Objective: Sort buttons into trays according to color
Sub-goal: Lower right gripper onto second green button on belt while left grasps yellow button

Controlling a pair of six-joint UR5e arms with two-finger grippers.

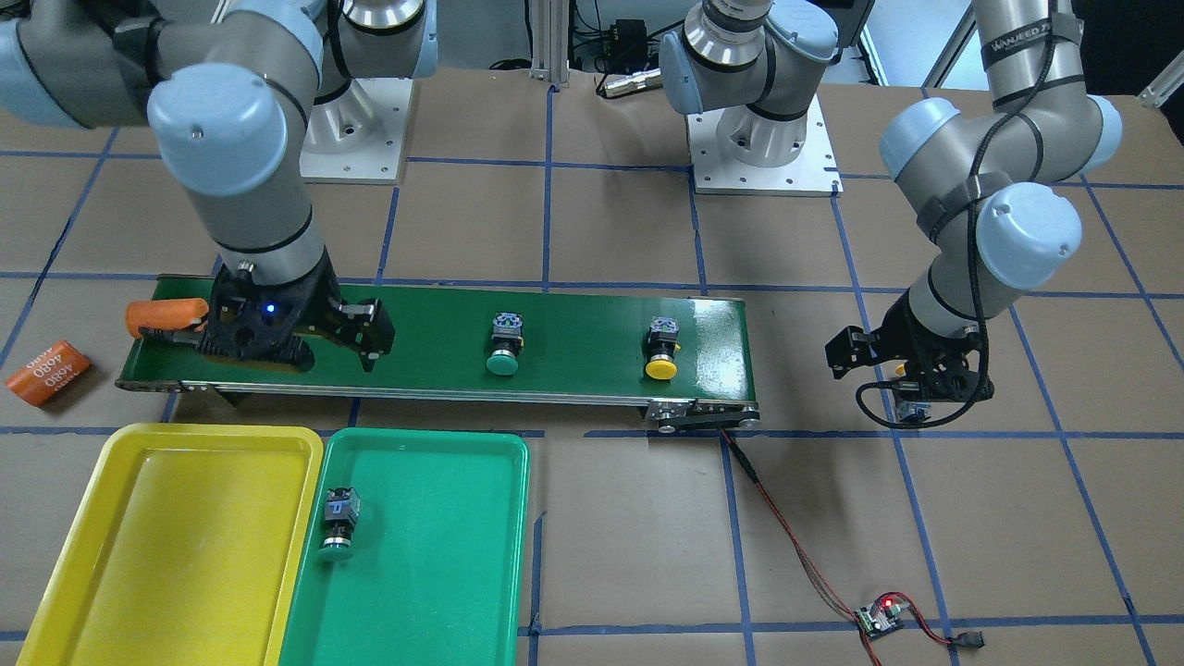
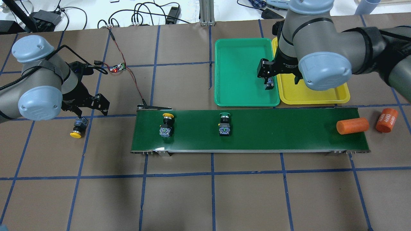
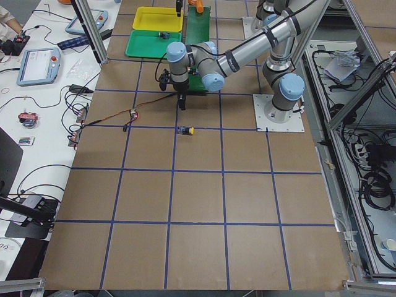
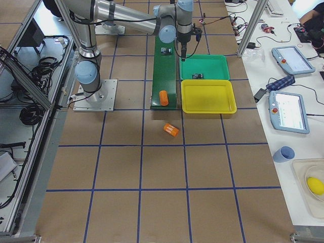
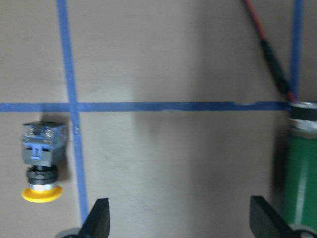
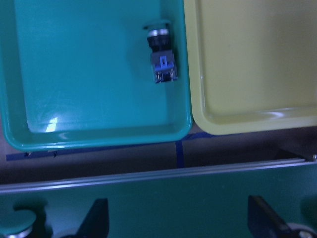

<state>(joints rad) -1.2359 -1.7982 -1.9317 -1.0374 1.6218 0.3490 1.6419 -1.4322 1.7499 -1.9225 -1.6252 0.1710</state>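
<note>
A green button (image 1: 338, 527) lies in the green tray (image 1: 425, 446), close to the yellow tray (image 1: 166, 442), which holds nothing; it also shows in the right wrist view (image 6: 161, 57). A green button (image 2: 224, 125) and a yellow button (image 2: 167, 123) lie on the belt. Another yellow button (image 2: 78, 127) lies on the table left of the belt. My left gripper (image 5: 181, 218) is open and empty, above the table just right of that button (image 5: 42, 158). My right gripper (image 6: 181, 220) is open and empty, high over the belt's edge beside the trays.
The dark-green conveyor belt (image 2: 273, 134) runs across the table. An orange cylinder (image 2: 352, 125) lies on its right end, another (image 2: 387, 120) on the table beside it. A small circuit board (image 2: 117, 67) with a red wire runs to the belt's left end.
</note>
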